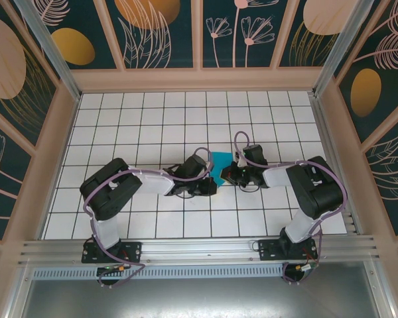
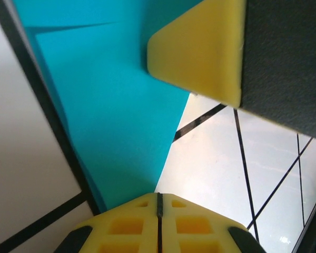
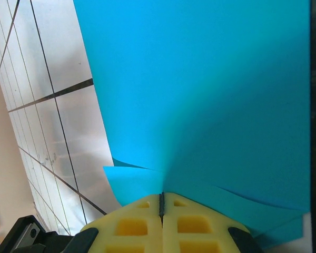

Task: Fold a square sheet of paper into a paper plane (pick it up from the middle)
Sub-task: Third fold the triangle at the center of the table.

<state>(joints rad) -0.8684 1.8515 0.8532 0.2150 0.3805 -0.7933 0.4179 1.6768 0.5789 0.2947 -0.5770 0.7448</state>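
Near the middle of the table (image 1: pixel 152 112), left pincer (image 2: pixel 159 196) shut and empty, right pincer (image 3: pixel 161 195) tight on the square sheet of paper (image 1: pixel 220 165)

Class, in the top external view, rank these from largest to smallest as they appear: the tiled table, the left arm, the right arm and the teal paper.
1. tiled table
2. left arm and right arm, alike in size, not ranked
3. teal paper, smallest
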